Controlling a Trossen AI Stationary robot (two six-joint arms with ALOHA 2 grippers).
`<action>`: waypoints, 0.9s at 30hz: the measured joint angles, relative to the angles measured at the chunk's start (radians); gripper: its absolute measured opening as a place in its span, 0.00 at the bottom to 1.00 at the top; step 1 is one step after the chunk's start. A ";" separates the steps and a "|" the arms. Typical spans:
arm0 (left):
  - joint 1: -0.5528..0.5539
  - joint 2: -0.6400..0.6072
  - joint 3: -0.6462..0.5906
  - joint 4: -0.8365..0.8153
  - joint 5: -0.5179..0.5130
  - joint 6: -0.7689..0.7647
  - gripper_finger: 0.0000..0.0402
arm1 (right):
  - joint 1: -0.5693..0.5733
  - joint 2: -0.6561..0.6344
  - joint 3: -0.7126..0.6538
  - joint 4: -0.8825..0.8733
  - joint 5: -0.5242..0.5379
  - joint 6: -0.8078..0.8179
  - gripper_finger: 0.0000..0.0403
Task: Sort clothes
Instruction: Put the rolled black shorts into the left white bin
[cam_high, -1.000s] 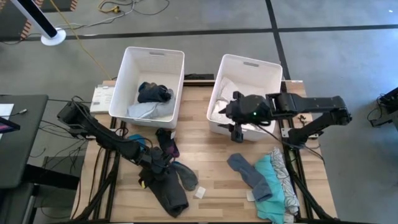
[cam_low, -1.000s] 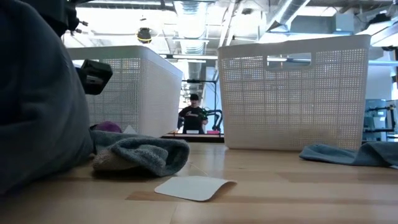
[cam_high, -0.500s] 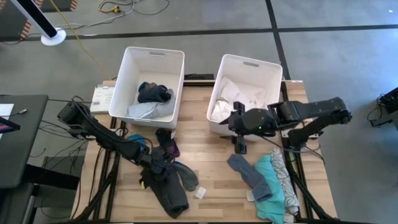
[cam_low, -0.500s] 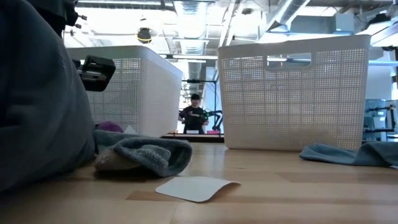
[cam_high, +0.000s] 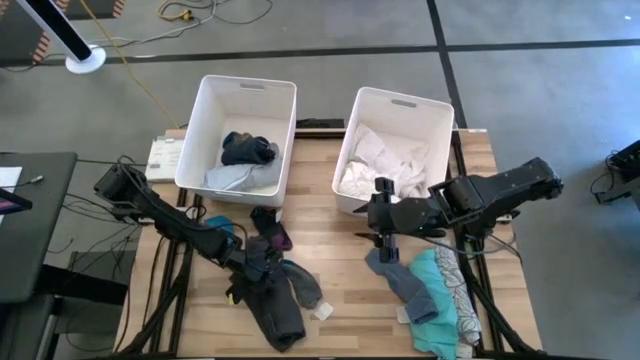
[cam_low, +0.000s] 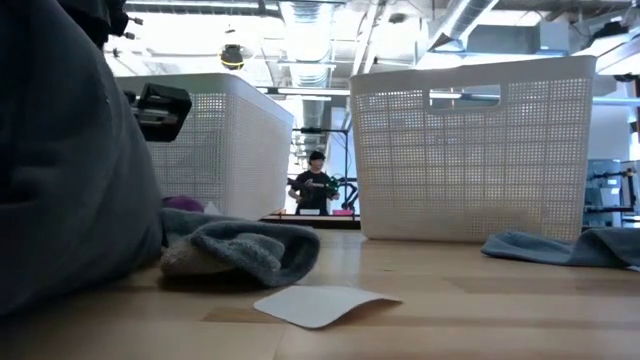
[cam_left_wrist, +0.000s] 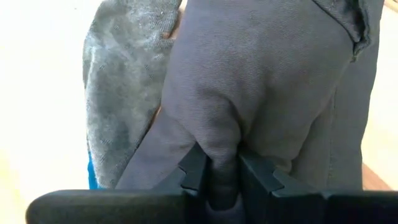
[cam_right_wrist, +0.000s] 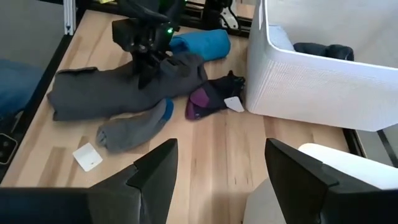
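Colours under my jaws

My left gripper (cam_left_wrist: 222, 180) pinches dark grey cloth (cam_left_wrist: 261, 93); beside it a lighter grey sock (cam_left_wrist: 124, 93); 2 white bins (cam_high: 213, 105).

Both arms are dark, jointed and matte. The left tool (cam_left_wrist: 222, 177) has two black, stepped fingers. The right tool (cam_high: 386, 243) carries black cabling along its arm.
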 joint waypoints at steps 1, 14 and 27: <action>-0.003 0.001 0.008 -0.004 -0.005 0.006 0.12 | 0.006 0.000 0.000 0.000 0.002 0.000 0.63; -0.076 0.001 0.183 -0.142 -0.186 0.111 0.11 | 0.074 0.035 -0.001 0.003 0.044 0.029 0.63; -0.128 -0.055 0.251 -0.165 -0.355 0.146 0.11 | 0.137 0.160 -0.002 0.004 0.089 0.033 0.63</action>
